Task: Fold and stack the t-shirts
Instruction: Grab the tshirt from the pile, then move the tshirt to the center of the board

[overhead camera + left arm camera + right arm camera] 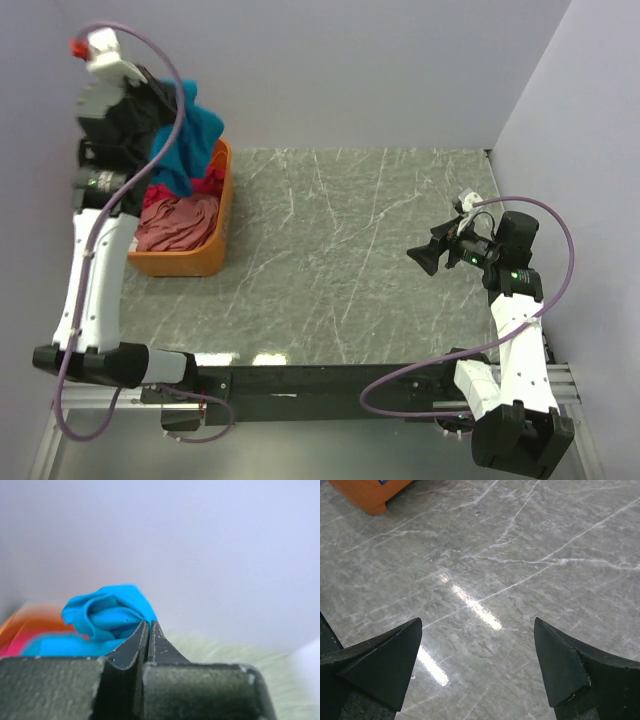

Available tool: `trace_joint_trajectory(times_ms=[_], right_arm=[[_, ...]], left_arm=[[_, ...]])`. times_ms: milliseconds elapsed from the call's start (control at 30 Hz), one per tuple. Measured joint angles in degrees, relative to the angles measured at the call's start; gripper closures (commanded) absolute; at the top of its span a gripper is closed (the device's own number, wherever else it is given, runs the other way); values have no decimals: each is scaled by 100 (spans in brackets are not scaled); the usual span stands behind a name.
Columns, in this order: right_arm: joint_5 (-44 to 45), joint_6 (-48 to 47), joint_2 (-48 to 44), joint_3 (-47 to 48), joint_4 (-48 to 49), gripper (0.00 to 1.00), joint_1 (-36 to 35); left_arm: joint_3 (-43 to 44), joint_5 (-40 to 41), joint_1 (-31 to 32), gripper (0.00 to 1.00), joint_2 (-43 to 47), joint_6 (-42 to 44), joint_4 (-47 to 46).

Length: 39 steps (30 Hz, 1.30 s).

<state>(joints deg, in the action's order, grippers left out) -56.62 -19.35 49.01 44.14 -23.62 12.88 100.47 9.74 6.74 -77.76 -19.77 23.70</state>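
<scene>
My left gripper is raised high above the orange basket and is shut on the teal-blue t-shirt, which hangs down from it into the basket. In the left wrist view the jaws are pressed together with the bunched teal-blue cloth at their tips. The magenta-pink t-shirt and the dusty salmon-pink t-shirt lie crumpled inside the basket. My right gripper is open and empty above the table's right side; its fingers are spread wide over bare marble.
The orange basket stands at the left edge of the grey marble table; its corner shows in the right wrist view. Pale walls close the back and both sides. A black rail runs along the near edge.
</scene>
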Motion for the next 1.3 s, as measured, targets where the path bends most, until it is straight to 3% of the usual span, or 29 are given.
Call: trace_joint_trajectory(times_ms=[233, 400, 533, 767, 800, 867, 900, 1000, 1133, 1300], right_arm=[[2, -2, 33, 0, -2, 2, 0], [13, -4, 55, 0, -2, 2, 0], [46, -26, 55, 0, -7, 2, 0], [133, -127, 52, 22, -61, 2, 2], [142, -133, 52, 22, -68, 2, 2], [155, -142, 55, 22, -92, 2, 2], [155, -153, 55, 22, -103, 2, 2], [146, -195, 63, 22, -122, 2, 2], [48, -389, 186, 22, -195, 2, -94], [35, -898, 595, 94, -520, 3, -896]], left_arm=[[1644, -1727, 72, 100, 127, -686, -1025], [1991, -2756, 254, 100, 7, -1366, -1690], [1397, -3252, 616, 100, 31, -1637, -2033], [-756, -3665, 1366, 98, 63, -1530, -2076], [-1110, -3663, 1473, 94, 26, -1449, -2050], [-1742, -3543, 1648, 66, -57, -1191, -1897], [-2009, -3392, 1729, 47, -157, -1060, -1707], [-2378, -2234, 1821, 22, -457, -658, -1097], [-2964, -811, 1742, 5, -173, -129, -791], [-3545, -348, 1735, 5, 1309, 498, -1016]])
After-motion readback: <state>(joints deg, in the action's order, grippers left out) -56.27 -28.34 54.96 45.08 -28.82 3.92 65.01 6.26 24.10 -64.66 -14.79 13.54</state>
